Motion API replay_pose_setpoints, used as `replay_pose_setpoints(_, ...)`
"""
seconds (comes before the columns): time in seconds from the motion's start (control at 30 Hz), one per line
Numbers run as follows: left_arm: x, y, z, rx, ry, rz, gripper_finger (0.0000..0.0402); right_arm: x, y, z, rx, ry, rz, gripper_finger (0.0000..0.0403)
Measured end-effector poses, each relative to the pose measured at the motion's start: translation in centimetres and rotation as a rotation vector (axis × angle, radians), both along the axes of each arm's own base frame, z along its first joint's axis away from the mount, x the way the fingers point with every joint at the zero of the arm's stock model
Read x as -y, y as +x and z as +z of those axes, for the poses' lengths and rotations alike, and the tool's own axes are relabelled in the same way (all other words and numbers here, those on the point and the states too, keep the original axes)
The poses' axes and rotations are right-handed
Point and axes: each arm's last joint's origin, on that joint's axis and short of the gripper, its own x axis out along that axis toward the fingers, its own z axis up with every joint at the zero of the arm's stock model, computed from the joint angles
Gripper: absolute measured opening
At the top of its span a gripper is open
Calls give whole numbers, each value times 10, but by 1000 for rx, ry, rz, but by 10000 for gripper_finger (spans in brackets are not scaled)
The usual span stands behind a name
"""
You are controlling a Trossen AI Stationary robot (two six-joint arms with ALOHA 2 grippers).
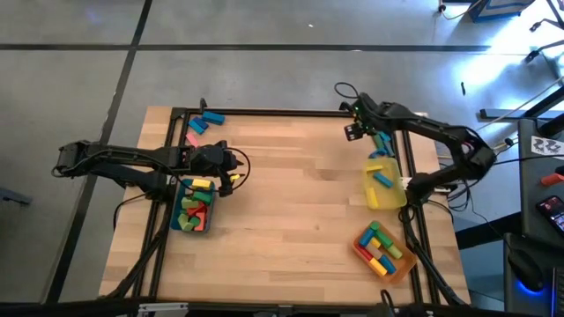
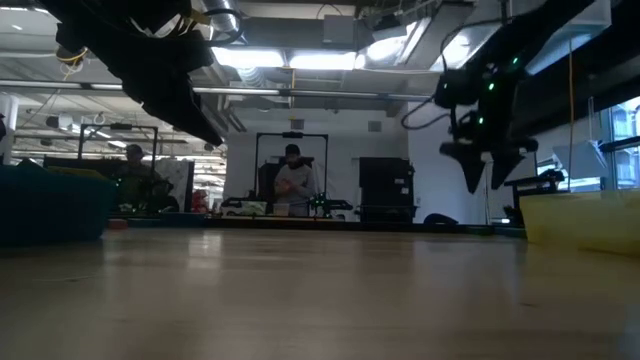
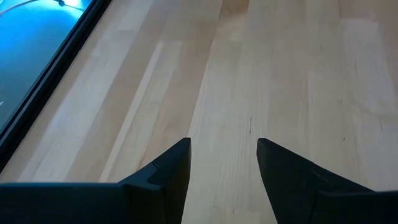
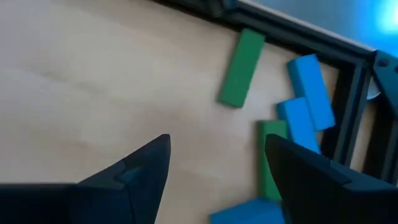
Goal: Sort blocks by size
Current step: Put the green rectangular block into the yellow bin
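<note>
Several blue and green bar blocks (image 4: 242, 68) lie flat on the table by its far right corner (image 1: 381, 141). My right gripper (image 4: 214, 155) hovers open above the wood just beside them (image 1: 357, 128), holding nothing. More blocks lie at the far left (image 1: 204, 121). Blocks also fill the teal tray (image 1: 181, 198), the yellow tray (image 1: 370, 195) and the orange tray (image 1: 407, 261). My left gripper (image 3: 222, 149) stands open over bare wood next to the teal tray (image 1: 231, 167), with nothing between its fingers.
A black metal frame (image 4: 292, 31) runs along the table's far and side edges, close behind the far-right blocks. The middle of the table (image 1: 300, 202) is bare wood. In the low view, people (image 2: 292, 185) show in the room beyond the table.
</note>
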Motion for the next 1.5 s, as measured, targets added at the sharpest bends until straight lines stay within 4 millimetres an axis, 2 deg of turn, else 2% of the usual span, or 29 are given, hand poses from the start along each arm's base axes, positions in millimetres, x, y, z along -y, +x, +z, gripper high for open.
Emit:
replay_pose_setpoints(0.27,0,0,0,5,-2,2,169,30,5,-32,-31,-1,-44,264)
replay_pose_setpoints(0.63,0,0,0,5,-2,2,169,58,1,-63,-31,0,-111,264)
replay_pose_setpoints(1.17,0,0,0,5,-2,2,169,63,3,-65,-2,-28,-130,263)
replay_pose_setpoints(1.37,0,0,0,5,-2,2,169,68,8,-76,11,-13,-77,263)
replay_pose_setpoints(1.5,0,0,0,5,-2,2,169,68,9,-76,28,-6,-69,263)
